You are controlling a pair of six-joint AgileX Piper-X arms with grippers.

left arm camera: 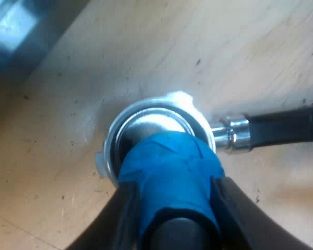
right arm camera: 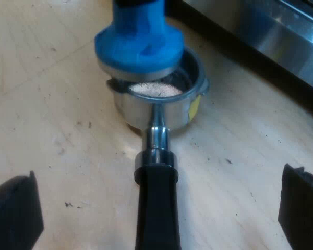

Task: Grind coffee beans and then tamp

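My left hand (left arm camera: 172,208) clenched on blue tamper (left arm camera: 169,161), its base at the mouth of the metal holder (left arm camera: 112,136), grounds (right arm camera: 156,88) showing beneath. Holder lies on tabletop (right arm camera: 52,130). My right hand (right arm camera: 156,203) released, fingers either side of holder's dark handle (right arm camera: 156,229), not touching. Near holder, the espresso machine (right arm camera: 281,31).

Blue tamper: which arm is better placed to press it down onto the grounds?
Left. The left gripper is shut on the blue tamper, just over the metal holder and its coffee grounds. The right gripper is open, its fingers apart on either side of the dark handle, holding nothing.
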